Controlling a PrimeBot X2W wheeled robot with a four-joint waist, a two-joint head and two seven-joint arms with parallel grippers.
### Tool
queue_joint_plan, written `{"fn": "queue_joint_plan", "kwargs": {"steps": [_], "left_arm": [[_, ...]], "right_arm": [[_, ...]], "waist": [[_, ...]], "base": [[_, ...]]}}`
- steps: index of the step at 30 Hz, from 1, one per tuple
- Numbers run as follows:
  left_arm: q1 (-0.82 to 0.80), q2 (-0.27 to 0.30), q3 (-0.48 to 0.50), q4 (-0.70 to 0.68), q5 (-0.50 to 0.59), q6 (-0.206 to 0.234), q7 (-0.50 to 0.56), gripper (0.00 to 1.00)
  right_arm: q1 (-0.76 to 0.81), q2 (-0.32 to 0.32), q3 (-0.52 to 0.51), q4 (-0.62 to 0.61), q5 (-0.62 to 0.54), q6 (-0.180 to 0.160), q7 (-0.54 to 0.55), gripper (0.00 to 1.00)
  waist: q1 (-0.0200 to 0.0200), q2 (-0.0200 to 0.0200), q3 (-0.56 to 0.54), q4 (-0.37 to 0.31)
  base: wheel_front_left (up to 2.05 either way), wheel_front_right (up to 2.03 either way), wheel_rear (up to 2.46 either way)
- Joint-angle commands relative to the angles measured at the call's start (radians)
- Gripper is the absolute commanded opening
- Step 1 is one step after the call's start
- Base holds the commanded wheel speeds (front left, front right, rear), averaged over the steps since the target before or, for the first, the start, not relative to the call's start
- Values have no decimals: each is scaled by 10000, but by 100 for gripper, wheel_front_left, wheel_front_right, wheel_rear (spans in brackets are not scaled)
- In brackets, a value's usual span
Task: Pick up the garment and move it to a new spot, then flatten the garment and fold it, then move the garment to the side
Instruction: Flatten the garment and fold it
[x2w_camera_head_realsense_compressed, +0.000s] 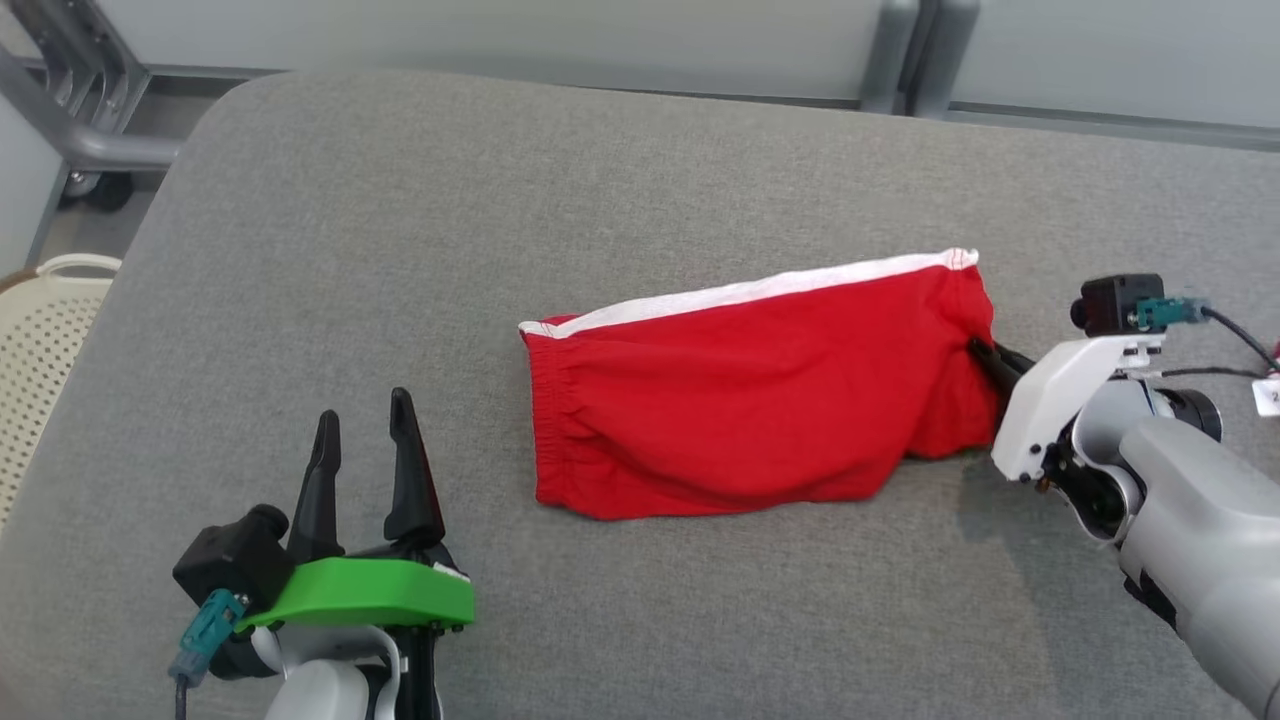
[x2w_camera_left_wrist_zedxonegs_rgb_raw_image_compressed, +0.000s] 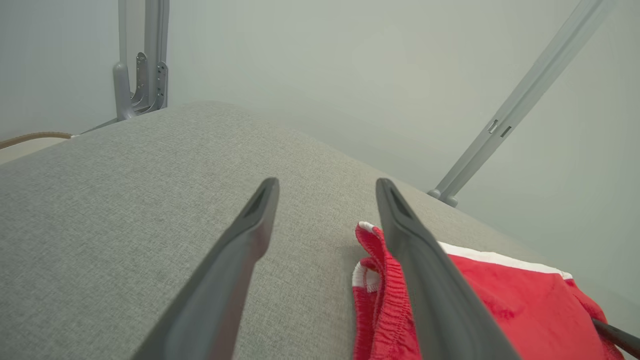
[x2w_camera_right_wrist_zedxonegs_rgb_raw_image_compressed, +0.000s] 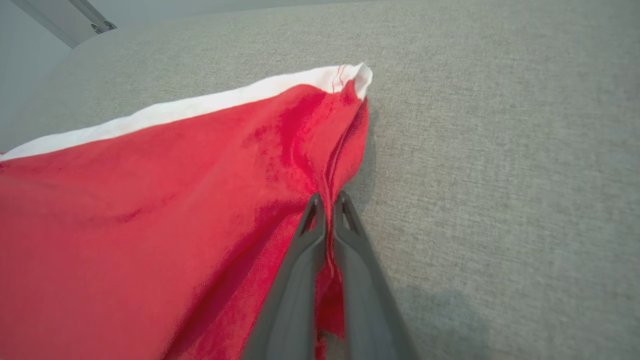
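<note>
The garment (x2w_camera_head_realsense_compressed: 740, 390) is a pair of red shorts with a white side stripe, lying folded in the middle of the grey padded table (x2w_camera_head_realsense_compressed: 400, 200). My right gripper (x2w_camera_head_realsense_compressed: 982, 357) is shut on the garment's right edge; in the right wrist view red cloth (x2w_camera_right_wrist_zedxonegs_rgb_raw_image_compressed: 150, 210) is pinched between the two closed fingers of that gripper (x2w_camera_right_wrist_zedxonegs_rgb_raw_image_compressed: 328, 200). My left gripper (x2w_camera_head_realsense_compressed: 362, 420) stands open at the lower left, well clear of the shorts. From the left wrist, its spread fingers (x2w_camera_left_wrist_zedxonegs_rgb_raw_image_compressed: 327, 186) frame the elastic waistband (x2w_camera_left_wrist_zedxonegs_rgb_raw_image_compressed: 382, 280).
A cream perforated basket (x2w_camera_head_realsense_compressed: 40, 340) stands off the table's left edge. Grey metal frame posts (x2w_camera_head_realsense_compressed: 890, 50) run along the far side. Bare grey table surface surrounds the shorts on all sides but the right.
</note>
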Motion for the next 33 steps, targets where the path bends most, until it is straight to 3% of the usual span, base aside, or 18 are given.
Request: {"fn": "queue_joint_plan", "kwargs": {"steps": [1,14,27,33], "left_arm": [[176,81,34,-86,38,32,38,100],[779,298,-96,-646,-17,265,409,100],[865,313,-154,-679,-111,318,468,100],[877,329,-152,-673,-156,349,468,100]], "right_arm": [[317,-94,-41,-60,105,-16,-166,0],[1889,-620,-341,-538,536,-16,-517,0],[2023,-489,-957,-117,716,-16,-690,0],[1995,-394,-1239,-609,1031,-14,-775,0]], "waist": [[0,103,-550,-577],[0,103,-1174,-1639],[0,103,-1161,-1731],[0,103,-1150,-1709]], "base": [[0,0,0],[0,0,0],[0,0,0],[0,0,0]]}}
